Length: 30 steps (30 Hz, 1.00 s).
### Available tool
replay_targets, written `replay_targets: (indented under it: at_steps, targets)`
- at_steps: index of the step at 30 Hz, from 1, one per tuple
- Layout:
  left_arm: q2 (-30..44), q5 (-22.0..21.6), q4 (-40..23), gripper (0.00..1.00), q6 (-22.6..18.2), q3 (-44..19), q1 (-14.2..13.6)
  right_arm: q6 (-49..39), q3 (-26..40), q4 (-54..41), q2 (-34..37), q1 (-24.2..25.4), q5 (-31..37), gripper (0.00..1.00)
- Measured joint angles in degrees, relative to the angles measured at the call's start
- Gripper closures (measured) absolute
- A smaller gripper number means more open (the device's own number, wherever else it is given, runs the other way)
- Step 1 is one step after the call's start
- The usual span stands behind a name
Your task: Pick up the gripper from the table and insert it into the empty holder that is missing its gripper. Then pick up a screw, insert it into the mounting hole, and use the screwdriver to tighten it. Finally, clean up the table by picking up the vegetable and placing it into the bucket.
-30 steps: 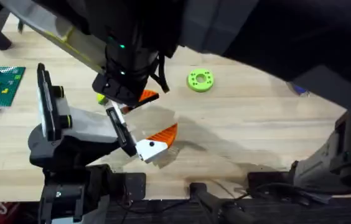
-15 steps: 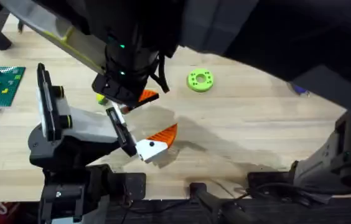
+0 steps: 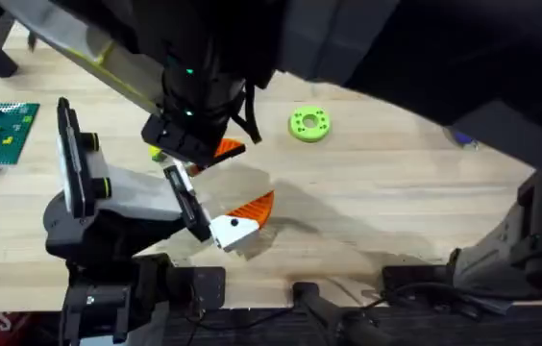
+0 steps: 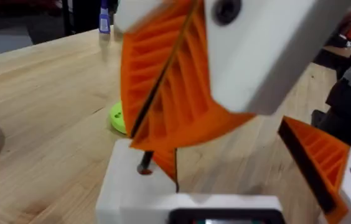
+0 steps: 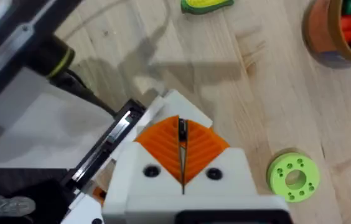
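Fingers (image 5: 160,146) on the right arm are pressed together, pinching a thin dark thing I take for the screw (image 5: 182,132), right above the white holder (image 3: 225,229). Left arm's, can't tell. My worry is that the screw is barely held, so if it tilts between the pads it'll miss the hole and roll off across the counter (image 3: 396,202). The vegetable (image 5: 206,5) is still out, near the bucket (image 5: 325,34). Nothing has budged since a second ago.
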State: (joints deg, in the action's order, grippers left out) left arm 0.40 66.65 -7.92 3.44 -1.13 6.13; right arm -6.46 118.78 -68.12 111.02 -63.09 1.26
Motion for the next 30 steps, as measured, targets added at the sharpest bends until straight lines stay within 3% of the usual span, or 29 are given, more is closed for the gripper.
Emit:
replay_targets:
  at_steps: [30]
  targets:
    - [0.0, 0.0, 0.0, 0.015, 0.0, 0.0, 0.0, 0.0, 0.0, -0.8, 1.2, 0.0, -0.4, 0.995]
